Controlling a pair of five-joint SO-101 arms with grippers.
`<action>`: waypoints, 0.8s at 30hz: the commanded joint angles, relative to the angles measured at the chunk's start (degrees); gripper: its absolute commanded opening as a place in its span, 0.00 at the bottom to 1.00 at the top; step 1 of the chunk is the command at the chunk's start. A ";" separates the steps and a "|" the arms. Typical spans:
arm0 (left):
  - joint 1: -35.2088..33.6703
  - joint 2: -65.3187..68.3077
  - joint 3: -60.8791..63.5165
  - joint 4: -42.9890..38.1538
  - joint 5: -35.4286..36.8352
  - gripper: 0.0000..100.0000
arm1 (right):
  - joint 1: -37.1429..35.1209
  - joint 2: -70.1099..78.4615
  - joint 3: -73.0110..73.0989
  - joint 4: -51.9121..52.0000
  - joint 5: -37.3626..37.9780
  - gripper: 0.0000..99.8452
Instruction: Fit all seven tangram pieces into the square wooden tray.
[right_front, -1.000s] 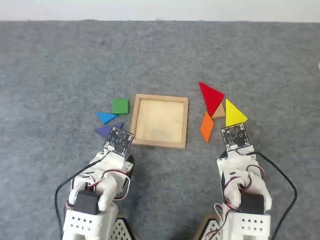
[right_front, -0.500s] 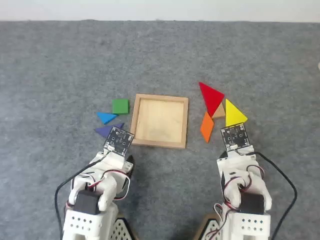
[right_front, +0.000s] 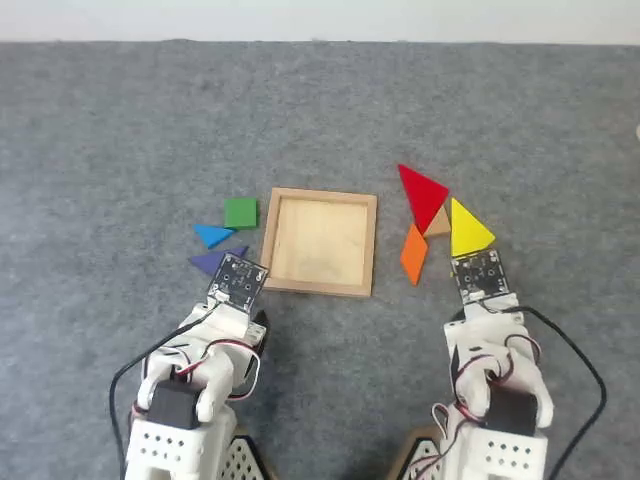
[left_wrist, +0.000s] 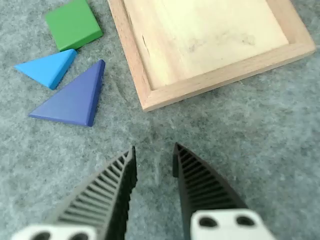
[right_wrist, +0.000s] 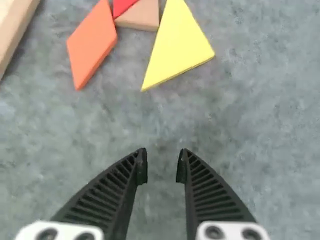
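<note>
With the tray (right_front: 325, 194) holding nothing yet, the left end effector (left_wrist: 153, 154) and right end effector (right_wrist: 161, 165) are hovering slightly parted and empty, the right probably needing to advance and straddle the yellow triangle (right_wrist: 175, 45).

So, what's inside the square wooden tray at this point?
Nothing. The square wooden tray holds a bare wood floor, no pieces. The green square and orange parallelogram lie outside on the carpet. Nothing covers its floor.

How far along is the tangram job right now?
Nothing placed yet: the wooden tray is empty. Nothing in hand: left gripper and right gripper are open. All seven remain outside: green square, light blue triangle, dark blue triangle, red triangle, tan triangle, yellow triangle, orange parallelogram.
</note>
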 joint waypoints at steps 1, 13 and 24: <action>-0.35 -0.97 -0.66 0.18 0.53 0.12 | -0.84 -0.04 -8.70 1.01 5.01 0.12; -0.35 -0.97 -0.66 0.18 0.53 0.12 | -4.26 63.43 -50.20 -4.18 1.23 0.25; -0.35 -0.97 -0.66 0.18 0.53 0.12 | -7.60 121.27 -96.00 6.11 -9.85 0.25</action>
